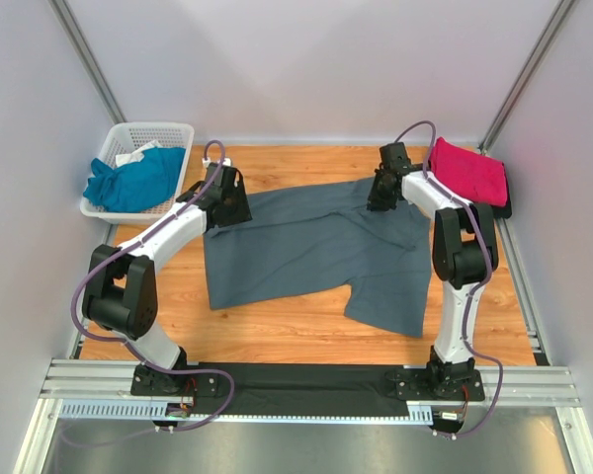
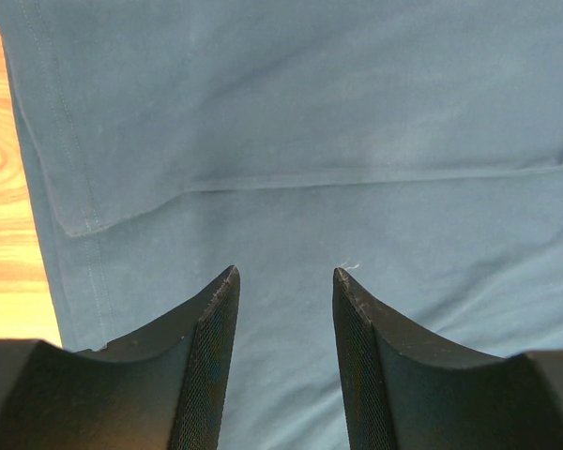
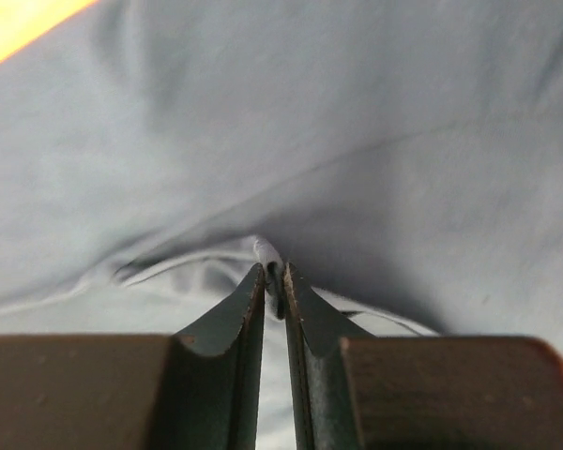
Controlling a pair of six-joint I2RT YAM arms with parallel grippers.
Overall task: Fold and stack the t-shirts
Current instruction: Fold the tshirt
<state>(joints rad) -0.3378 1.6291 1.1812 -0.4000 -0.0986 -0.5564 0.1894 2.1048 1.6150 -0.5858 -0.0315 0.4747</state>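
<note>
1. A white plastic lattice basket (image 1: 156,126) is set at the far left corner of the wooden tabletop (image 1: 277,326).
2. The basket is filled by 1 crumpled teal-blue t-shirt (image 1: 133,183), which lies inside the near rim. A small white item (image 1: 138,155) is seen behind it inside the basket; what it is cannot be told.
3. The slate-grey t-shirt (image 1: 316,247) is spread flat across the middle of the tabletop, between the 2 arms, with 1 part extended toward the near right.
4. The magenta-pink t-shirt (image 1: 469,170) is laid folded at the far right corner, well apart from the basket. A dark layer (image 1: 502,205) is visible under its right edge.
5. The left gripper (image 2: 283,277) is held over the far left part of the slate-grey t-shirt. Its fingers are spread, and only flat fabric with a hemmed edge is seen between them.
6. The right gripper (image 3: 274,272) is placed at the far right part of the same shirt. Its fingers are pressed almost together, and a raised fold of grey fabric is pinched between the tips.
</note>
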